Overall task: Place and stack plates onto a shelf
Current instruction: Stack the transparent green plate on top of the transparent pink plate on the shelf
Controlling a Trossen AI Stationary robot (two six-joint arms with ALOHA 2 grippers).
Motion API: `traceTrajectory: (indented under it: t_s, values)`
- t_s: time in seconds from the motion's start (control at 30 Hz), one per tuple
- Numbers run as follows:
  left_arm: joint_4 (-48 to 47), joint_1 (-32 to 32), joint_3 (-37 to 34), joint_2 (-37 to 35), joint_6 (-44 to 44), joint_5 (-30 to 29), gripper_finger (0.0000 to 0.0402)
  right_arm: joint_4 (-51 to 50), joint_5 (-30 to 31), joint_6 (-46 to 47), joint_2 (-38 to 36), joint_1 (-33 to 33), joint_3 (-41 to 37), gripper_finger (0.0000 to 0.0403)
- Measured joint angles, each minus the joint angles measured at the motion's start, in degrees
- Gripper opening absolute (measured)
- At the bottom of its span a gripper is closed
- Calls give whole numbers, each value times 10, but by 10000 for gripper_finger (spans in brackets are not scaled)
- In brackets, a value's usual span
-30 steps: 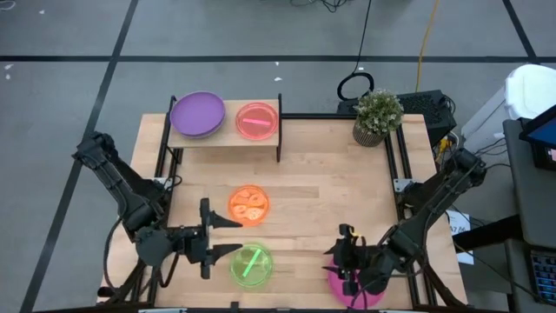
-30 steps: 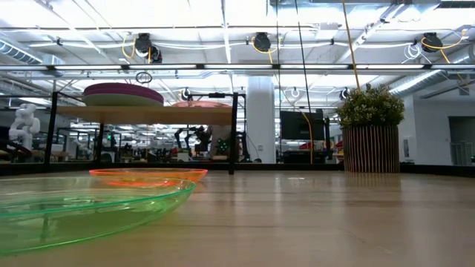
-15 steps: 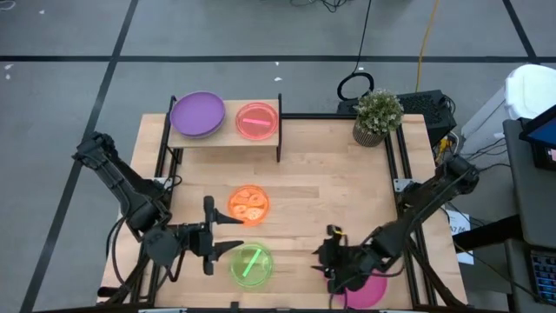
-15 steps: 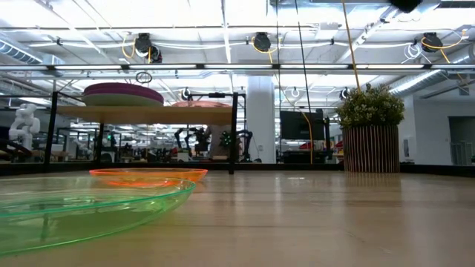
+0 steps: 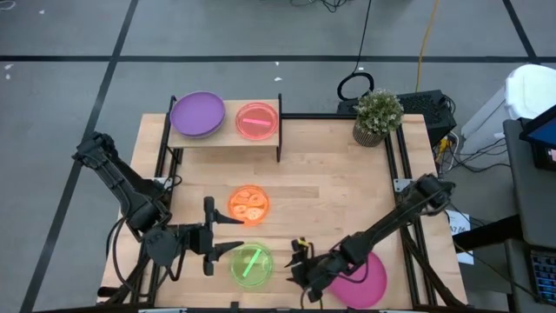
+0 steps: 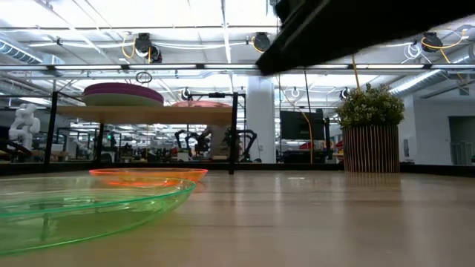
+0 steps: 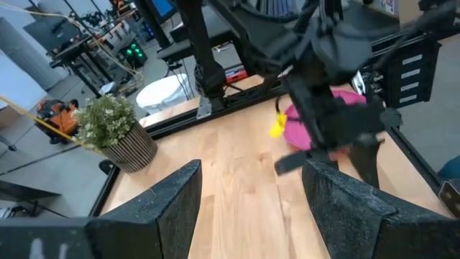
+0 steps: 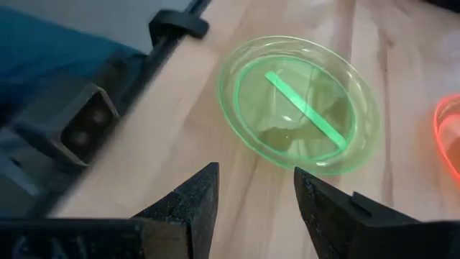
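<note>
Plates lie partly on the shelf, partly on the table; both grippers are empty with fingers parted.
A purple plate [image 5: 197, 114] and a red-pink plate [image 5: 257, 120] sit side by side on the shelf [image 5: 227, 135] at the far edge of the table [image 5: 330, 187]. An orange plate [image 5: 248, 204] lies mid-table, a green plate [image 5: 252, 265] just nearer the front edge, and a magenta plate [image 5: 365, 283] at the front right. The left gripper [image 5: 224, 236] hovers beside the orange and green plates, apart from both. The right gripper [image 5: 298, 261] hangs between the green and magenta plates, fingers [image 8: 192, 205] apart, touching neither. A potted plant [image 5: 378, 116] stands at the far right.
</note>
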Motion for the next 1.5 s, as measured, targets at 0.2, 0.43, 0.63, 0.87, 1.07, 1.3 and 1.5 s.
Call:
traceTrajectory:
  t_s: [0.2,0.43,0.63,0.87,1.07,1.3,1.5]
  values:
    - [-7,0,0,0,-2,0,246,48,-15,-108,52,-22,3,160]
    - [-13,0,0,0,-8,0,246,80,-29,-219,84,-34,3,124]
    - [-14,0,0,0,-20,0,246,111,-30,-285,107,-49,3,100]
    - [-14,0,0,0,-23,0,246,125,-33,-347,113,-51,5,93]
    - [-13,1,0,0,-21,0,246,135,-44,-405,114,-55,5,93]
    - [-13,2,0,0,-21,0,246,119,-88,-413,114,-80,4,93]
    - [-13,2,0,0,-16,-1,246,117,-133,-416,119,-94,4,88]
